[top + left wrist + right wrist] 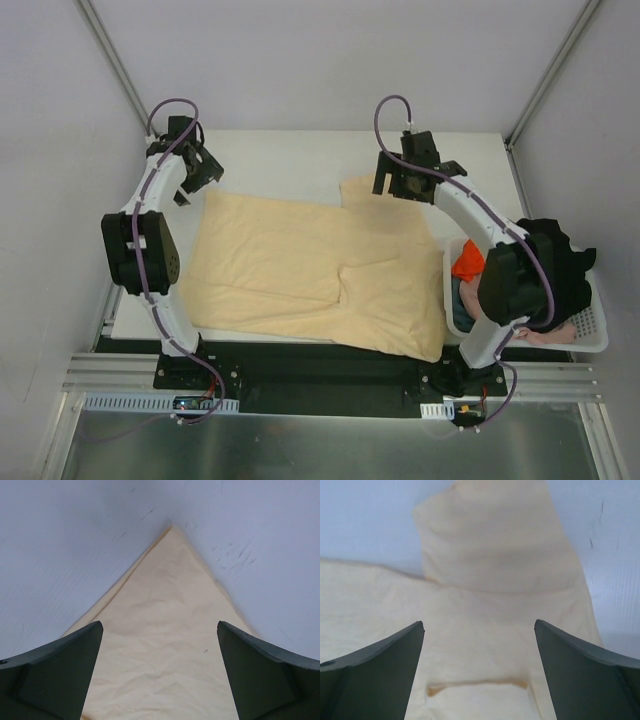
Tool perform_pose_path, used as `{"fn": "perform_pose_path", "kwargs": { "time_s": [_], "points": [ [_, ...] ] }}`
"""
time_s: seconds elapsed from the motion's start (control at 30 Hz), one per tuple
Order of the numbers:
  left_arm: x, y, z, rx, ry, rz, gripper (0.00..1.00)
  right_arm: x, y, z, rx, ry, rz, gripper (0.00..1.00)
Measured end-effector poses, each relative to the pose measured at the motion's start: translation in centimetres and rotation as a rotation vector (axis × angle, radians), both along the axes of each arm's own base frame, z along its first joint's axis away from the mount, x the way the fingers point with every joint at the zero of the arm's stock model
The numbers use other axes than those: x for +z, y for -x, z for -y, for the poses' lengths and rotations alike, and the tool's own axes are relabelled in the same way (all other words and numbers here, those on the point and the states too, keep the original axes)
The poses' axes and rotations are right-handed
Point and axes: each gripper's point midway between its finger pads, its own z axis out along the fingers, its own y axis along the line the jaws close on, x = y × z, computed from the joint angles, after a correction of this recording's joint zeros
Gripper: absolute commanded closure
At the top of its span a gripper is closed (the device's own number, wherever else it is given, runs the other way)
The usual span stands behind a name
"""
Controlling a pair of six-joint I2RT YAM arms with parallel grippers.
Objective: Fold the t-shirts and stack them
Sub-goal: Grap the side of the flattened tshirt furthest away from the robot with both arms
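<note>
The large pale peach-yellow t-shirt (310,265) lies spread on the white table, its lower half folded up over the middle. My left gripper (200,172) hovers open over its far left corner, which shows as a cloth point (165,630) between the fingers. My right gripper (405,180) hovers open over the far sleeve (500,545) near the collar. Both are empty. A black t-shirt (565,265), an orange one (467,263) and a pinkish one (550,335) sit in the basket at the right.
The white lattice basket (598,335) stands at the table's right near edge, partly behind my right arm. The white table (290,160) shows bare behind the shirt. Grey walls enclose the table on three sides.
</note>
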Motion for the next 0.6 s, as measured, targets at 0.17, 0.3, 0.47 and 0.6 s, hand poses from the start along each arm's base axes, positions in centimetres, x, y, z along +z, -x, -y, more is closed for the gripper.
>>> {"fn": "perform_pose_path", "kwargs": {
  "time_s": [0.17,0.3,0.47,0.6],
  "points": [
    [-2.5,-3.2,-0.7,-0.019,-0.012,-0.054,0.01,-0.7,-7.7,-0.6,0.026,0.025,0.023,0.03],
    [-4.1,-4.5,-2.0,-0.027,-0.024,-0.095,0.01,-3.0,-13.0,-1.1,0.045,0.036,0.018,0.03],
    [-4.6,-6.0,-2.8,-0.034,-0.034,-0.099,0.01,-6.4,-18.2,-0.5,0.054,-0.002,0.013,0.03],
    [-5.2,-6.8,-2.9,-0.039,-0.036,-0.102,0.01,-8.8,-20.4,1.0,0.014,-0.033,0.020,0.03]
  ]
}}
